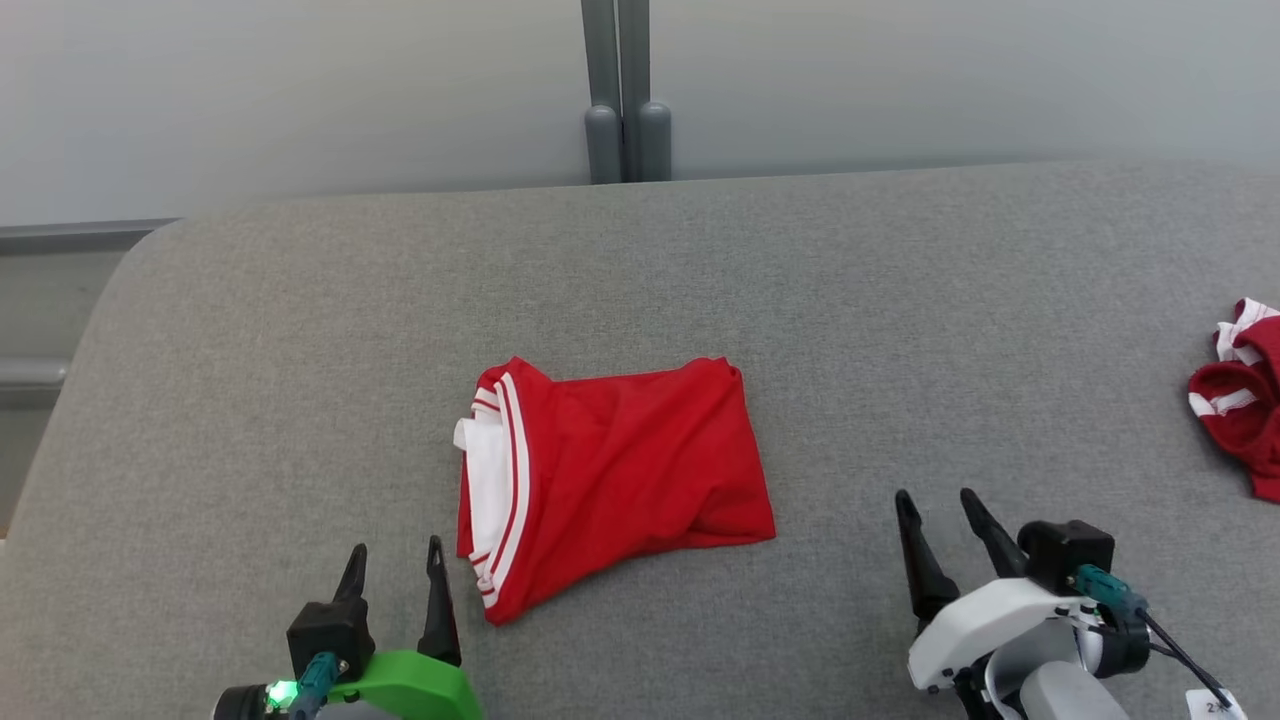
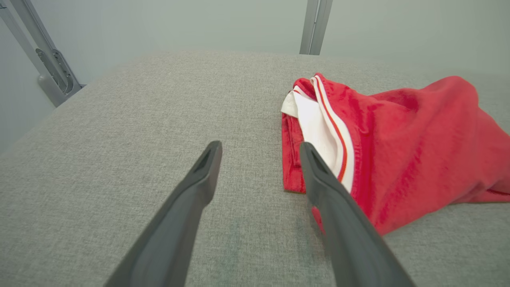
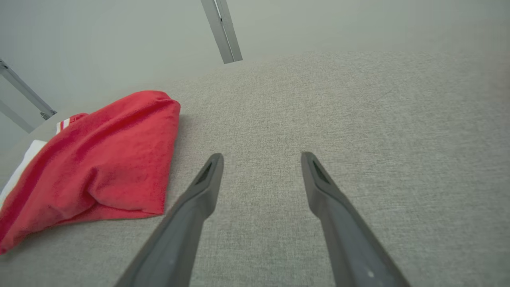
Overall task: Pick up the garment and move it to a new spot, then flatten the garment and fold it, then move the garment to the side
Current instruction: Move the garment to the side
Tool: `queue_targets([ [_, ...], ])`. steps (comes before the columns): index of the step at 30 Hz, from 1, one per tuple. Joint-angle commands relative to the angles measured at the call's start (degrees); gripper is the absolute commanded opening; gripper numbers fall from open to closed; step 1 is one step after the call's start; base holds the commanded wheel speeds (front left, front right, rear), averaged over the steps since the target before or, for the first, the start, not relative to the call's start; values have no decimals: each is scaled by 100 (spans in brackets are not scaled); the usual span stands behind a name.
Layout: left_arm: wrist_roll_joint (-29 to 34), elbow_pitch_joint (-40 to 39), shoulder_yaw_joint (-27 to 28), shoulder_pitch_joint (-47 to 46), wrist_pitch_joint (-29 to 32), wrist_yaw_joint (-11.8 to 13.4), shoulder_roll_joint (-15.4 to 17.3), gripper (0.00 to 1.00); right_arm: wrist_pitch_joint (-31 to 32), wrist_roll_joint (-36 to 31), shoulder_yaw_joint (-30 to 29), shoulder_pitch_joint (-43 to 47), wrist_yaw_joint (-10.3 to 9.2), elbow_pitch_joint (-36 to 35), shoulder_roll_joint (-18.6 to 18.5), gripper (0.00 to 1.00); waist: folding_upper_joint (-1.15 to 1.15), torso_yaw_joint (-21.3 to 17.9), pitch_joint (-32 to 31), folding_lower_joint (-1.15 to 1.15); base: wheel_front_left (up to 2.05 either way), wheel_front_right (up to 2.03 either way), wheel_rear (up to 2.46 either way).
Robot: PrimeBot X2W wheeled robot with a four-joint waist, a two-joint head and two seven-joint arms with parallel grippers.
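My left hand (image 1: 397,545) and right hand (image 1: 935,494) both wide, empty; folded red garment (image 1: 610,480) lies mid surface (image 1: 300,350) between them. If I pinch only the top layer, fold likely opens when moved

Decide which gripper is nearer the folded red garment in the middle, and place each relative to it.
Left. The left gripper hovers close beside the striped near-left corner of the garment; the right gripper sits off its near-right corner, with a wider strip of bare grey surface between.
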Motion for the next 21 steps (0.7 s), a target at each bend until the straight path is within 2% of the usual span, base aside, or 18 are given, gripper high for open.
queue_targets([
  [1,-22,-25,-44,-59,-15,-22,22,100,-14,164,210,-274,0,87,-11,100,0,173,171,0,0,0,0],
  [15,-106,-100,-373,-468,-15,-25,20,100,-13,1003,997,-1705,0,1338,-15,100,0,1074,802,0,0,0,0],
  [21,-147,-113,-434,-535,-15,-13,20,100,-14,1335,1291,-2128,0,2089,-14,100,0,1289,935,0,0,0,0],
])
